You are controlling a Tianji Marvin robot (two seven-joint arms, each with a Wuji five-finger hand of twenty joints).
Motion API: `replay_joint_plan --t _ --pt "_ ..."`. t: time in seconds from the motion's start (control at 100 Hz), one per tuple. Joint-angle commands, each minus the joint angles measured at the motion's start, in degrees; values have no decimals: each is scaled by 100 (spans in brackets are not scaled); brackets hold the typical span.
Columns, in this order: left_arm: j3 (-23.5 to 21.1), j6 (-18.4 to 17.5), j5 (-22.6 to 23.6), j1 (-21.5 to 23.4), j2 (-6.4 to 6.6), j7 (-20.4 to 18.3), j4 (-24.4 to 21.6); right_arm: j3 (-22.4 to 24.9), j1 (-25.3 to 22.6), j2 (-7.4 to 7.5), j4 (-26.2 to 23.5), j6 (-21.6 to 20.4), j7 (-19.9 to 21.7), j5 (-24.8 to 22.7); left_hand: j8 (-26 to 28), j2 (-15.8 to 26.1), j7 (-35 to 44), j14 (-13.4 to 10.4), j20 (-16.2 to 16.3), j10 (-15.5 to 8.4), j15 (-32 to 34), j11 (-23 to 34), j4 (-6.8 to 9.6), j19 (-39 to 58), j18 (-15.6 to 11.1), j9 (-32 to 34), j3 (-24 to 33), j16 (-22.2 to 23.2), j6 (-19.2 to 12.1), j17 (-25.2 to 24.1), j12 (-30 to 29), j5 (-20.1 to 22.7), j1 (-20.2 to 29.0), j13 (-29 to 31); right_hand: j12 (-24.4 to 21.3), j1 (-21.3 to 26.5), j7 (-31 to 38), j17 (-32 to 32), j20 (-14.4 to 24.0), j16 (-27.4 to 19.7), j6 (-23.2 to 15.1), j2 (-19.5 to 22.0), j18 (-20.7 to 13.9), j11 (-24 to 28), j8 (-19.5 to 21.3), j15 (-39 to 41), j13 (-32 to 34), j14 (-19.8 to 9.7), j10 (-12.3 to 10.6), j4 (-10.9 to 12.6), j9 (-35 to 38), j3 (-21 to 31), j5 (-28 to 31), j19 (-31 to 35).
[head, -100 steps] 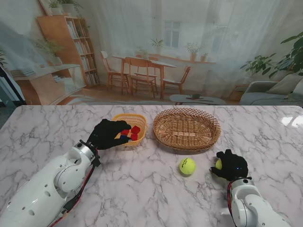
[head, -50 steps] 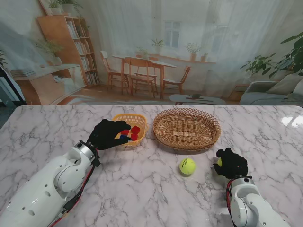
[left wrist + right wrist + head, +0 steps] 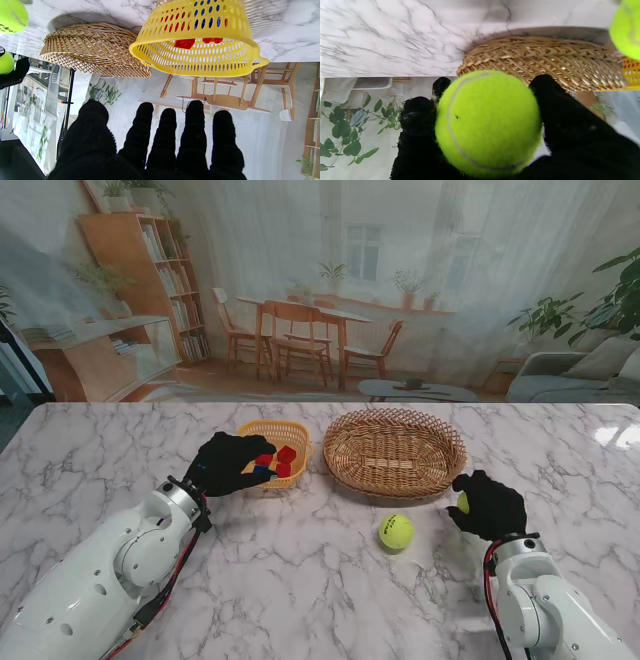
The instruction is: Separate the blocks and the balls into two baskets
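My right hand (image 3: 489, 506) is shut on a yellow-green tennis ball (image 3: 488, 122), lifted off the table just nearer to me than the wicker basket (image 3: 395, 451). A second tennis ball (image 3: 396, 531) lies on the marble between me and that basket. My left hand (image 3: 229, 463) hovers at the left rim of the small yellow plastic basket (image 3: 280, 436), fingers spread and holding nothing. Red blocks (image 3: 285, 456) and a blue one lie inside the yellow basket (image 3: 200, 47); the wrist view shows red blocks (image 3: 184, 43) through its holes. The wicker basket (image 3: 95, 48) holds nothing that I can see.
The two baskets stand side by side at the table's middle, the yellow one to the left. A printed room backdrop (image 3: 330, 290) closes off the far edge of the marble table (image 3: 300, 580).
My right hand has risen with the ball and moved a little farther from me, toward the wicker basket. The left hand and the loose ball have stayed put.
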Motion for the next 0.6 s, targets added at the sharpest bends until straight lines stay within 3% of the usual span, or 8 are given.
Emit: replay_joint_plan --t 0.0,0.59 --pt "27 13 -1 -22 0 -70 26 -4 146 26 -124 -56 82 -19 1 286 -55 18 73 47 -98 -133 -39 -132 82 -213 -113 -19 -53 -94 -40 -34 -35 -164 35 884 122 191 -38 141 129 153 -365 121 -103 714 328 -373 106 85 52 583 -35 214" --pt "5 -2 7 -14 -2 -35 41 -654 1420 79 164 -356 857 286 2 286 -49 16 69 51 -92 -133 -40 -137 73 -218 -111 -18 -50 -89 -40 -24 -33 -161 32 830 117 73 -86 71 68 155 -235 92 -102 549 275 -374 52 122 64 598 -30 43"
